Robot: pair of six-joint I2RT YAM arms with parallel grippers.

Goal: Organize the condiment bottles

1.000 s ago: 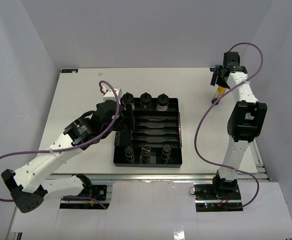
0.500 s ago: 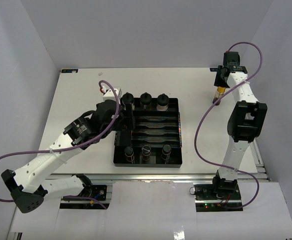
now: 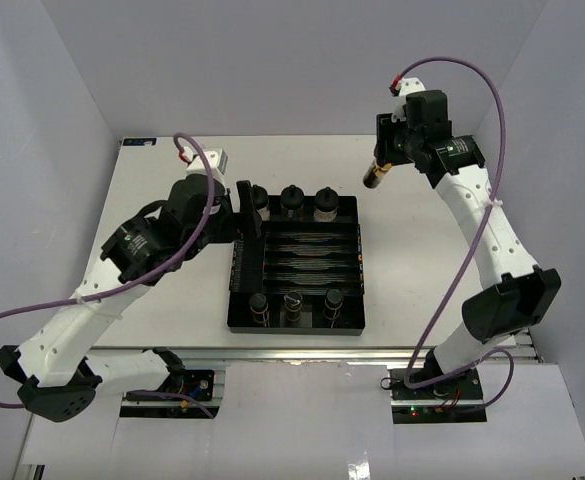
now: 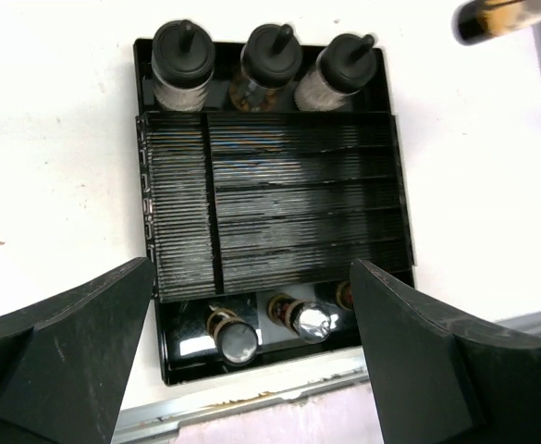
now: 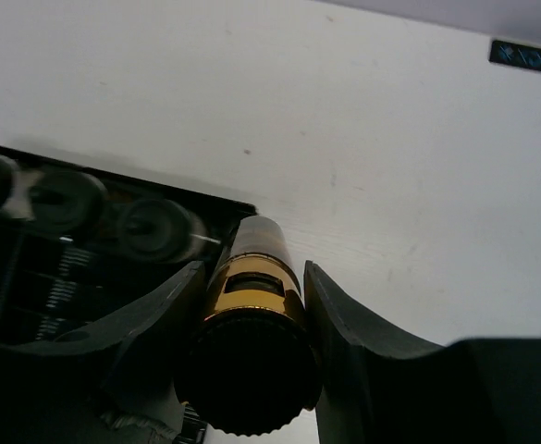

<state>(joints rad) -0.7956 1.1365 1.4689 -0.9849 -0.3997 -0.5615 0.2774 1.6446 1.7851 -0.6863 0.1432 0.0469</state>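
The right gripper (image 3: 385, 160) squeezes a dark bottle (image 3: 375, 177) and holds it up near the far right corner of the tray (image 3: 353, 318) (likely so it can join the other bottles (image 3: 292, 198) there), while the left gripper (image 3: 243, 207) hangs wide open above it.

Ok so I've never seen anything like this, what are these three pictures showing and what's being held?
Two white robot arms stand at a white table. One picture looks down from above; the others come from a camera on each wrist. A black ridged tray holds three squat clear glass bottles with black knobbed lids in its far row, three slimmer dark bottles in its near row. The left gripper hangs open over the tray. The right gripper is shut on a dark amber bottle with a black cap.
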